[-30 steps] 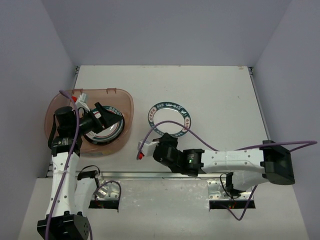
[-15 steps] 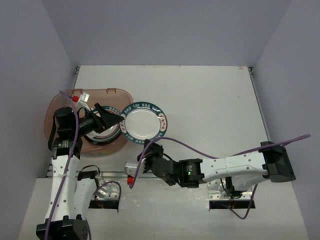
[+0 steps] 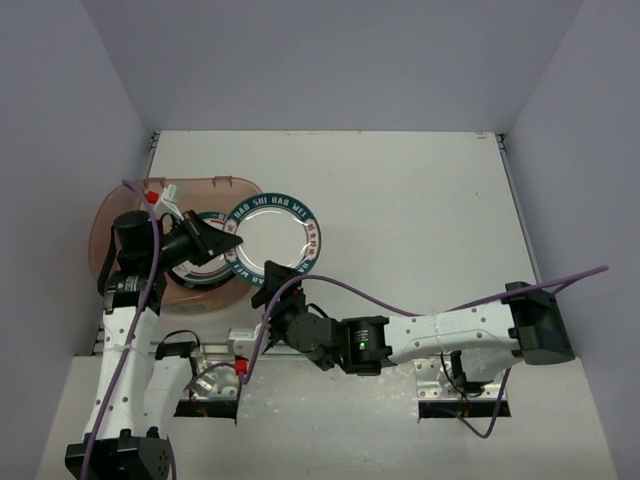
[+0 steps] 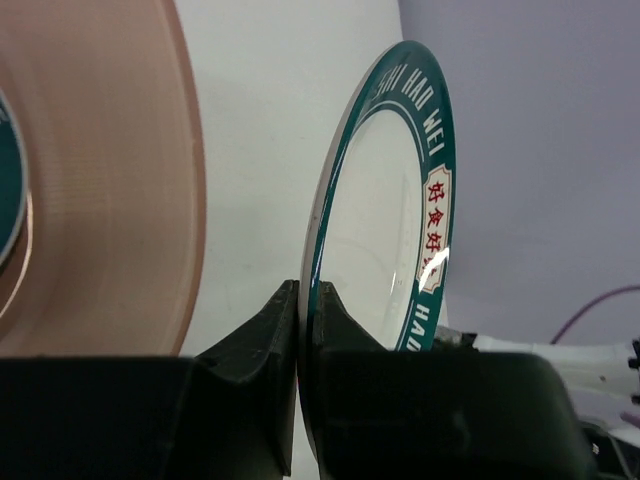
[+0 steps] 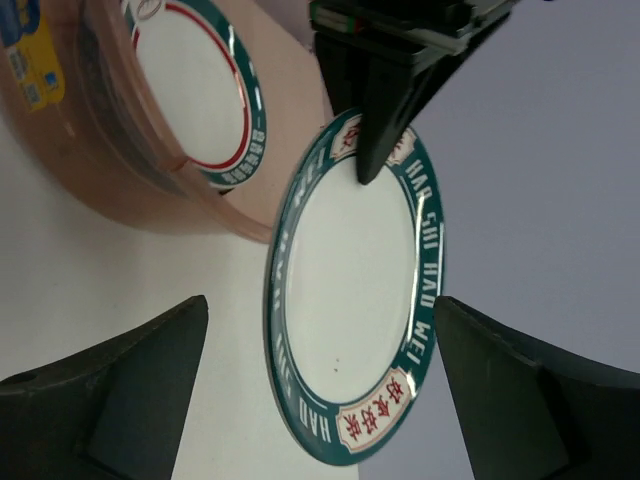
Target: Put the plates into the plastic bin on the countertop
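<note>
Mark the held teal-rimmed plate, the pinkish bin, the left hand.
teal-rimmed white round plate (image 3: 272,238), top view, white centre.
translucent pinkish plastic bin (image 3: 215,181), top view, far rim.
left hand (image 4: 304,296), left wrist view, between the fingertips.

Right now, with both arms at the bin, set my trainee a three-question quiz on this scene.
1. True or false: the right gripper is clamped on the teal-rimmed plate.
2. Where does the left gripper grip that plate? A) at its rim B) at its centre C) nowhere, it is open
3. Fill in: the second plate, with a red line inside its teal rim, lies in the ____.

Key
1. False: its jaws stand open, one on each side of the plate and clear of it.
2. A
3. plastic bin
</note>
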